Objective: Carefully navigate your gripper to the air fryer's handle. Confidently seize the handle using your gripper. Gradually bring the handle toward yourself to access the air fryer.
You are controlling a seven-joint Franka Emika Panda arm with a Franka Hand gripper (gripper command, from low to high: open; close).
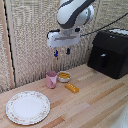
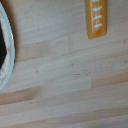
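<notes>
1. Exterior view: gripper (image 1: 62, 51) hangs high above the bench (image 1: 95, 100), blue tips pointing down, jaws wide open and holding nothing.
2. Air fryer (image 1: 109, 52) sits well apart from the jaws, toward the exterior view's right and lower than them, at the bench's far side.
3. Handle (image 1: 102, 61) juts from the drawer front, a short black bar facing the open bench; hard to separate from the body, same black.
4. Handling judgement: fryer looks heavy and rigid, handle stiff plastic, likely smooth. Best hold is around the bar's middle; pull straight out and slowly, or the body may slide.
5. Below the jaws: pink cup (image 1: 51, 79), small bowl (image 1: 64, 76), orange piece (image 1: 71, 88); patterned plate (image 1: 28, 107) nearer the camera.
6. Wrist view: bench planks, the orange piece (image 2: 96, 19) and a plate rim (image 2: 6, 60). A dark jaw tip shows at the left edge; the fryer doesn't appear.
</notes>
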